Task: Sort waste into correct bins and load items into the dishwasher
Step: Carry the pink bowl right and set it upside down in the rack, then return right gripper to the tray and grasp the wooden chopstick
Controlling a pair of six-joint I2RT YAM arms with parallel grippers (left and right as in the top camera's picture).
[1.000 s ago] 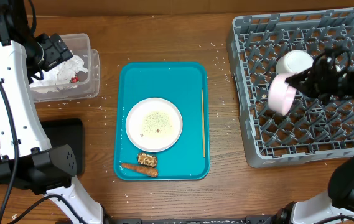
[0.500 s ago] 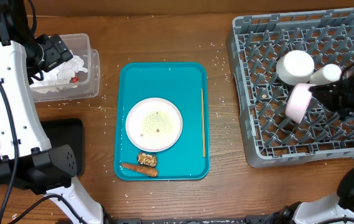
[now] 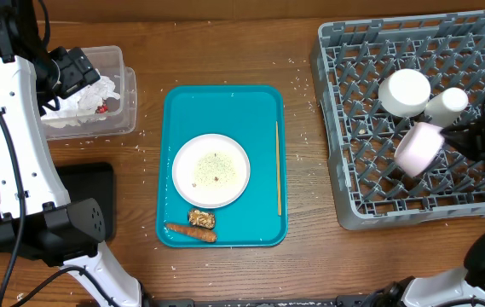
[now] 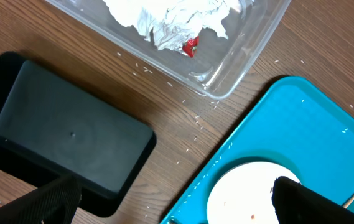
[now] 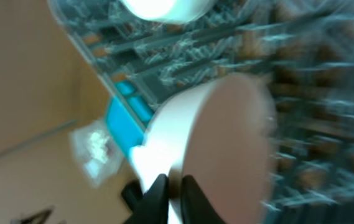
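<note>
Pale-pink round bowl (image 3: 418, 147) sits tilted over the pegs at middle right, inside the large square grey plastic dish rack (image 3: 331, 77). Right fingers (image 5: 157, 190) are pinched on its rim; the wrist view is blurry. Rack also holds a round white bowl (image 3: 404, 91), which looks upside down, and a small whitish cup (image 3: 447, 102) just beside it, upper right.

We judge loading mostly done. The flat round white plate (image 3: 210, 170) sits on the teal rectangular tray (image 3: 182, 102) at centre, not yet racked.

Waste: crumpled white tissue (image 3: 80, 98) and red-and-silver wrapper (image 4: 190, 46) are in the clear plastic rectangular tub (image 3: 127, 94), upper left. Left to sort:
- the orange carrot piece (image 3: 189, 231)
- the brown crumbly chunk (image 3: 201, 218), touching the carrot at the teal tray's lower edge
- loose white rice grains (image 4: 196, 117) scattered on the wooden bench (image 3: 225, 51)

Shallow black rectangular tray (image 4: 71, 137), lower left, looks empty to us. Left fingers (image 4: 52, 199) are spread wide, holding nothing. No readable writing or brand anywhere.
</note>
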